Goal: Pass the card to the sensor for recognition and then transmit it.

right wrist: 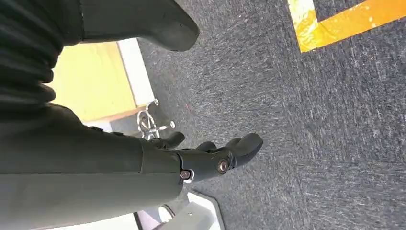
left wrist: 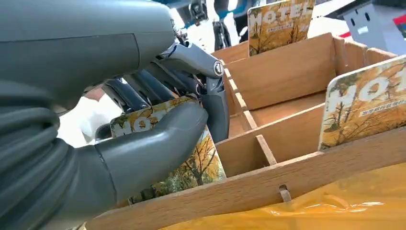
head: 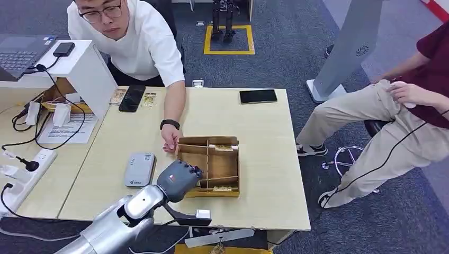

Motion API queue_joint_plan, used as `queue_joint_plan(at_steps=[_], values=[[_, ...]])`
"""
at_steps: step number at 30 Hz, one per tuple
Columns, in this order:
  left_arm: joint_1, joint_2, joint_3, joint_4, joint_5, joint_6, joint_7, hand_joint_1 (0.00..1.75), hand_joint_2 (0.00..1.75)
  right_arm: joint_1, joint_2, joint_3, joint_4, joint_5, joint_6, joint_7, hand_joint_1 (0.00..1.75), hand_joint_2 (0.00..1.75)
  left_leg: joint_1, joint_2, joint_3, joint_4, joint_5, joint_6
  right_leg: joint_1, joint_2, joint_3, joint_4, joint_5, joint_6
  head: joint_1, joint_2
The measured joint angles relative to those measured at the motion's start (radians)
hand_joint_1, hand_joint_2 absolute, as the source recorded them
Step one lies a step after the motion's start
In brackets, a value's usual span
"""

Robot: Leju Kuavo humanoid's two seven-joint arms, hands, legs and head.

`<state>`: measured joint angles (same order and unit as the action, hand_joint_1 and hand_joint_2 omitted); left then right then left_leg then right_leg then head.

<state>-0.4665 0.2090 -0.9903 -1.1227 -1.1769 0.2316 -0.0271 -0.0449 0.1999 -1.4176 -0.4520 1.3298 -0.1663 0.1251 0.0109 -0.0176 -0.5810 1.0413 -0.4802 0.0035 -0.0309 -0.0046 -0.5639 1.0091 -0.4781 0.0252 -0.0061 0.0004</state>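
On the far left of the table [head: 106,159] a laptop [head: 18,53] and a phone [head: 63,49] sit on a white stand [head: 84,69], with papers [head: 66,128] and a power strip [head: 26,174] nearer. A grey sensor [head: 140,169] lies flat on the table, just left of the left hand [head: 179,180]. A person in a white shirt [head: 143,42] leans over the far edge, one hand [head: 170,142] resting at the far left corner of the wooden box [head: 209,166]. A dark phone [head: 132,98] lies beside that person's arm, and another [head: 258,96] lies far right on the table.

The left hand is at the box's near left corner, reaching into it. In the left wrist view the thumb [left wrist: 158,143] presses the face of a card [left wrist: 191,163] printed with autumn trees, while the dark fingers [left wrist: 143,88] curl behind it, so the hand grips the card. The card stands inside the near left compartment, its lower edge hidden behind the box's wall. Two more such cards stand upright in other compartments: one [left wrist: 366,108] just behind the near wall, one [left wrist: 280,21] against the far wall. The box sits on the table.

Right of the table a seated person in light trousers [head: 370,137] and a dark red top faces the robot.

The right hand [right wrist: 215,155] hangs over grey carpet [right wrist: 287,96] with a yellow line [right wrist: 344,24], its fingers open with nothing in them.
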Motion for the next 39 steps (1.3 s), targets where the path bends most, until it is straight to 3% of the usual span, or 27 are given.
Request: queue_joint_plan(at_steps=[7, 12, 17, 23, 39], values=[[0.036, 0.0, 0.0, -0.003, -0.033, 0.12, -0.005, 1.75, 1.75, 0.0, 0.0, 0.0, 0.004, 0.009, -0.003, -0.004, 0.0, 1.75, 0.0, 0.0, -0.002, 0.0, 0.0, 0.0, 0.0, 0.0, -0.002, 0.0, 0.0, 0.0, 0.0, 0.0], [0.084, 0.0, 0.018, -0.024, -0.052, 0.244, -0.034, 1.75, 1.75, 0.0, -0.006, 0.0, 0.016, 0.016, -0.011, -0.018, 0.0, 1.75, 0.0, 0.0, -0.005, 0.0, 0.0, 0.0, 0.0, 0.0, -0.005, 0.0, 0.0, 0.0, 0.0, 0.0], [0.102, 0.0, 0.026, -0.035, -0.053, 0.265, -0.038, 1.75, 1.75, -0.001, -0.011, 0.0, 0.026, 0.017, -0.017, -0.019, 0.0, 1.75, 0.0, 0.0, -0.006, 0.0, 0.0, 0.0, 0.0, 0.0, -0.006, 0.0, 0.0, 0.0, 0.0, 0.0], [0.128, 0.0, 0.043, -0.035, -0.056, 0.337, -0.056, 1.75, 1.75, -0.001, -0.021, 0.001, 0.044, 0.023, -0.022, -0.02, 0.0, 1.75, 0.0, 0.0, -0.006, 0.0, 0.0, 0.0, 0.0, 0.0, -0.006, 0.0, 0.0, 0.0, 0.0, 0.0], [0.138, 0.002, 0.06, -0.035, -0.041, 0.351, -0.077, 1.75, 1.75, -0.003, -0.04, 0.003, 0.081, 0.028, -0.039, -0.033, 0.0, 1.75, 0.0, 0.0, -0.006, 0.0, 0.0, 0.0, 0.0, 0.0, -0.006, 0.0, 0.0, 0.0, 0.0, 0.0]])
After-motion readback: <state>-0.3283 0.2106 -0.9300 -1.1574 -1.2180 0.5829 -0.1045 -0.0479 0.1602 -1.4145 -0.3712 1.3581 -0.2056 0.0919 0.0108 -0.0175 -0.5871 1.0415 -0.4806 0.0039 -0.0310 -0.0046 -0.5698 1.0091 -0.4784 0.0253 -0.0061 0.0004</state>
